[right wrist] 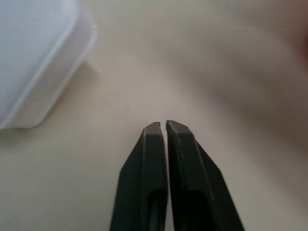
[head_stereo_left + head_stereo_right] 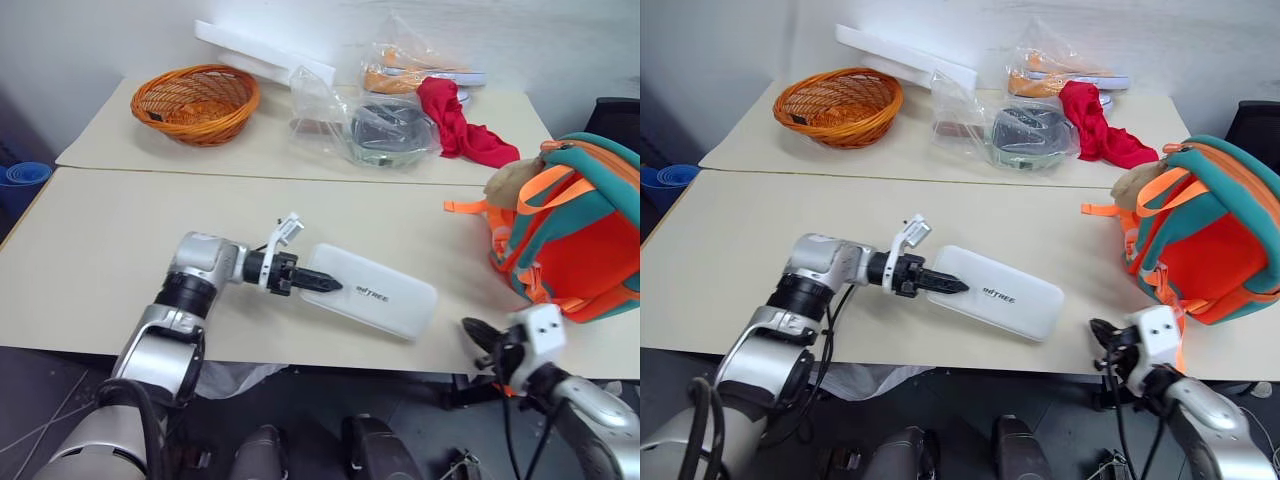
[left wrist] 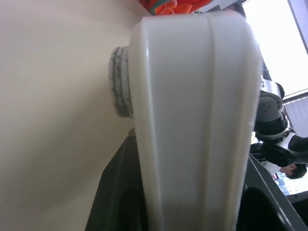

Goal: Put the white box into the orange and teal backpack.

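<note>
The white box is held just above the beige table near its front edge, with dark lettering on top. My left gripper points along the table toward the right and is shut on the box's left end. The left wrist view shows the box edge-on between the black fingers. The orange and teal backpack stands at the right of the table with a beige plush toy on it. My right gripper hangs at the front edge between box and backpack, shut and holding nothing.
At the back stand an orange wicker basket, a long white foam board, clear plastic bags and a red cloth. Bare tabletop lies between the box and the backpack.
</note>
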Tool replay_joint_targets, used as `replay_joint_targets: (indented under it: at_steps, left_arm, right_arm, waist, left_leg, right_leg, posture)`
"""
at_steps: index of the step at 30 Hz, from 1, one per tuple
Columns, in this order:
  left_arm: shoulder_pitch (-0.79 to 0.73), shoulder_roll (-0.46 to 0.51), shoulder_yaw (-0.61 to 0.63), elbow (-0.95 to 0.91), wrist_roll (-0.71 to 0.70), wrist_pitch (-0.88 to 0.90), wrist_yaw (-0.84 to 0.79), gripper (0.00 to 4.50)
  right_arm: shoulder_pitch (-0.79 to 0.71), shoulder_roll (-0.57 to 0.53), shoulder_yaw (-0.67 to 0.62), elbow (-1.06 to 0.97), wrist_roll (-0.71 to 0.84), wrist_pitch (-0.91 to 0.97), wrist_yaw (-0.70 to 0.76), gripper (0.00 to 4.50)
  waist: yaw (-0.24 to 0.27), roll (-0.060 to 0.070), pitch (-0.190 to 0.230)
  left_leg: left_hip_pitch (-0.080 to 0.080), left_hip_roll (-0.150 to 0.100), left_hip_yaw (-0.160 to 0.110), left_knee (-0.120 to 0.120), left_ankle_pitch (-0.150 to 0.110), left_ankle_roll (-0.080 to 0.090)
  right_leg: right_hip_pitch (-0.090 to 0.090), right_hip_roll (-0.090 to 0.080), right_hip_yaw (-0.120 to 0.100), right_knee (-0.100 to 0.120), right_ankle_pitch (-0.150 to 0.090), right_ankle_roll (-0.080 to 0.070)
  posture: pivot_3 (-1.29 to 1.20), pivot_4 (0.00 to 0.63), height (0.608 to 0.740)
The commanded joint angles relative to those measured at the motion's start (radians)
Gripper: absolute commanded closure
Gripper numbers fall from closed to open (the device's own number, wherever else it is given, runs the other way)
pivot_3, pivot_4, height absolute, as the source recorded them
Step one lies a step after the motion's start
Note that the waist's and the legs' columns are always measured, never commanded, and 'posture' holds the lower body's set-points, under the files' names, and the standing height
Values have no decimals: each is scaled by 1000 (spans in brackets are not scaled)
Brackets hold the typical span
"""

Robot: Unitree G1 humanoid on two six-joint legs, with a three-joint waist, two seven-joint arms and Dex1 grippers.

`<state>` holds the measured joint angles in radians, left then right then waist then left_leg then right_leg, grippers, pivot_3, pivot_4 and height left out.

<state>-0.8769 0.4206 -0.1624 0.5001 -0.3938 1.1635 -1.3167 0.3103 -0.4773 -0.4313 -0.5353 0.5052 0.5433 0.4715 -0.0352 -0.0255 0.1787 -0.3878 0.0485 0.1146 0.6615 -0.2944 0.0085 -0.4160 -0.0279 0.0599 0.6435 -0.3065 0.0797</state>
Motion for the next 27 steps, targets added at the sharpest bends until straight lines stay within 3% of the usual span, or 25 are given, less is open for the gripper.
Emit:
replay_joint_targets:
  at_steps: [1,5,10,17,20,27]
  left_arm:
    - [24,54,90,-120,-95,48,1,3193]
    - [42,79,173,-162,-154,68,40,3193]
    - [54,83,213,-213,-205,73,65,3193]
    - [55,86,222,-240,-196,32,154,3193]
    - [48,91,256,-239,-212,12,184,3193]
    - [58,137,354,-224,-234,-67,219,3193]
  right_arm:
    - [-45,4,-141,-85,114,44,-81,2938]
    - [-154,-23,-145,-41,125,76,-134,1645]
    - [-356,-53,-30,143,-12,40,-193,26]
    - [-628,-36,66,483,-127,-84,-203,0]
    - [-674,-33,71,556,-138,-142,-178,605]
    - [-715,-6,96,499,-37,-113,-71,3021]
  waist:
    - [0,0,0]
    - [4,0,0]
    - [2,0,0]
    - [1,0,1]
    - [0,0,1]
    - [-9,1,1]
  left_leg:
    - [0,0,0,0,0,-1]
    - [1,0,-1,0,1,-1]
    - [1,-1,-1,0,1,-1]
    - [-2,-1,1,0,2,-2]
    - [-1,-1,1,0,3,-5]
    - [-2,0,3,0,4,-6]
  right_leg:
    - [0,0,0,0,0,0]
    - [0,-1,-1,2,-1,-1]
    - [0,-1,-1,1,-1,-2]
    - [-3,0,0,2,-1,-2]
    - [-3,1,1,2,-1,-1]
    - [-4,1,0,3,-1,-1]
  posture:
    - [0,150,740]
    - [0,150,740]
    - [0,150,740]
    - [0,150,740]
    - [0,150,740]
    - [0,150,740]
